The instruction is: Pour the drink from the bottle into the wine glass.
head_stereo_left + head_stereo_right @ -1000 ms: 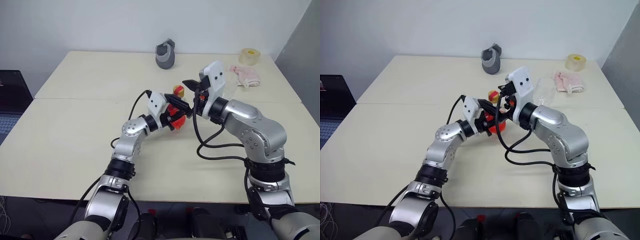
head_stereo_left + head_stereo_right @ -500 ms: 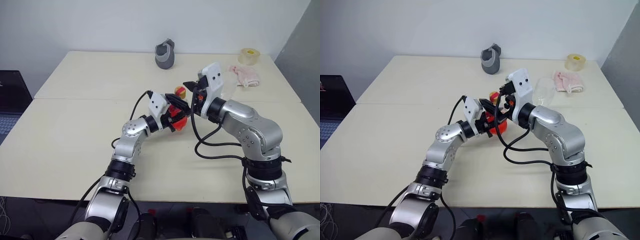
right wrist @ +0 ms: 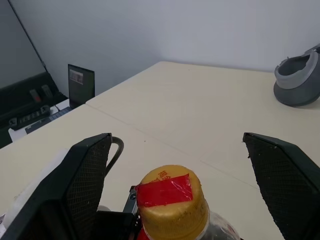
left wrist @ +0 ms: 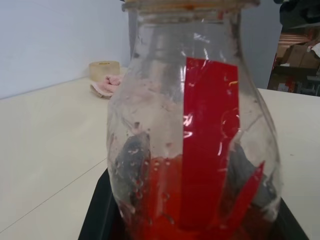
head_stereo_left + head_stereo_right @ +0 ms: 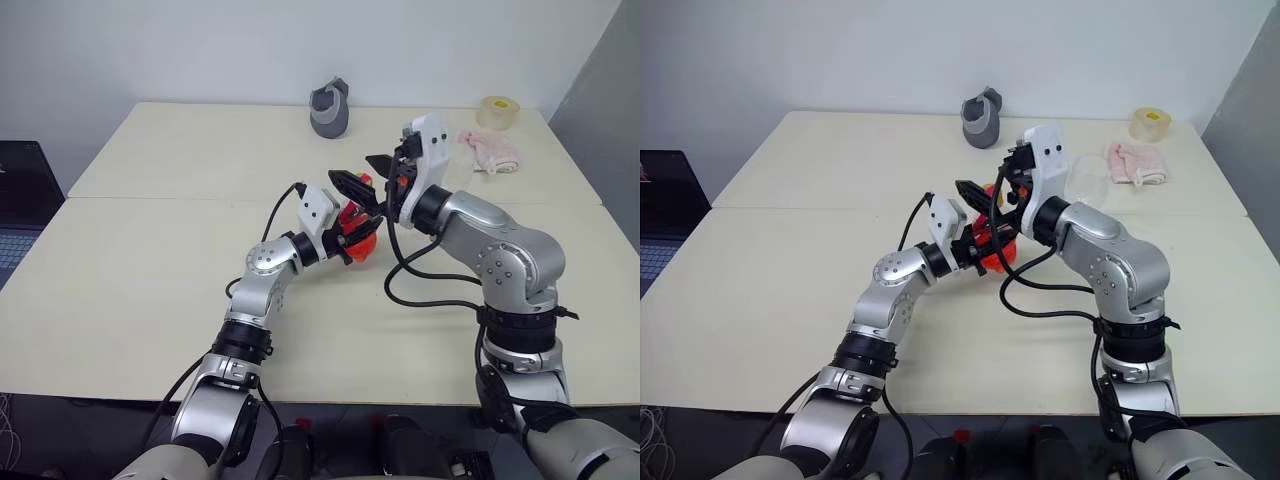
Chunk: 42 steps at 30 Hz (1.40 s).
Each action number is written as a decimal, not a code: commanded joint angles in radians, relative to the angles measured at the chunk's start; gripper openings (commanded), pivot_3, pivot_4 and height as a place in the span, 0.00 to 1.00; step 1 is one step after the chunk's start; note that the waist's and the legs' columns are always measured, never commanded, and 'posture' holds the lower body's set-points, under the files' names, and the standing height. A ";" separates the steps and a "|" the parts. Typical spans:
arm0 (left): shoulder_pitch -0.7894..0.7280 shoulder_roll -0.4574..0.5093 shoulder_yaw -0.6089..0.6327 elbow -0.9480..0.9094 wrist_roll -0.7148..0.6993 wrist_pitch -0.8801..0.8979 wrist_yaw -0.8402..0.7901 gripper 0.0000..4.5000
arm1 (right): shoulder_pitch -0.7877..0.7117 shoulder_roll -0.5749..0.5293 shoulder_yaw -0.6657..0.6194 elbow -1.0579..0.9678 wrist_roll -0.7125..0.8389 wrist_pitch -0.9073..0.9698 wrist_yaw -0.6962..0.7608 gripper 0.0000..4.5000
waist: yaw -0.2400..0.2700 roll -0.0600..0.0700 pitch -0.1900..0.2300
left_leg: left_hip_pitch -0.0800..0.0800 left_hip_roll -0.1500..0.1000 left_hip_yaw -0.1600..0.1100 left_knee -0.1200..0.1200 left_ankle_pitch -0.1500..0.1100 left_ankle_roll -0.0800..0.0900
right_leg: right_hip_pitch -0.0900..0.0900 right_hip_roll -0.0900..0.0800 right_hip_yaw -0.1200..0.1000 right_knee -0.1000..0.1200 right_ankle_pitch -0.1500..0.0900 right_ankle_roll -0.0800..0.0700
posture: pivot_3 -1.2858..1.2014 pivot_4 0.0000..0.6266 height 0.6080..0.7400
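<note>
My left gripper is shut on the belly of the small clear bottle and holds it upright above the table's middle. The red-orange drink fills the bottle's lower part, behind a red label strip. In the right wrist view my right gripper is open, its two black fingers standing wide on either side of the yellow-orange cap, apart from it. The wine glass stands behind my right wrist, partly hidden by it.
A grey cup-like object sits at the table's far edge. A tape roll and a pink cloth lie at the far right. A laptop stands off the table's left side.
My right gripper has rolled, and its fingers still straddle the bottle's cap. The left gripper and bottle have kept still.
</note>
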 commanded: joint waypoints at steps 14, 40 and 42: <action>-0.031 -0.007 0.004 -0.039 -0.019 -0.006 0.001 0.29 | -0.018 -0.023 0.023 -0.037 0.006 -0.040 0.043 0.29 | -0.003 0.000 0.000 | 0.000 0.000 0.000 0.000 0.000 0.000 | 0.000 0.000 0.000 0.000 0.000 0.000 | 0.52 0.24 1.00; 0.267 0.216 -0.015 -0.697 -0.278 0.437 -0.059 0.23 | -0.177 -0.185 0.188 0.142 0.075 -0.238 0.773 0.29 | -0.010 0.001 0.001 | 0.000 0.002 -0.001 0.000 -0.001 0.002 | 0.000 0.000 0.000 -0.001 0.000 0.000 | 0.52 0.24 1.00; 0.286 0.222 -0.014 -0.711 -0.280 0.442 -0.053 0.23 | -0.180 -0.192 0.178 0.144 0.088 -0.212 0.777 0.29 | -0.009 0.001 0.001 | 0.001 0.002 0.000 -0.001 -0.001 0.001 | 0.000 0.000 0.000 -0.001 0.000 0.000 | 0.52 0.24 1.00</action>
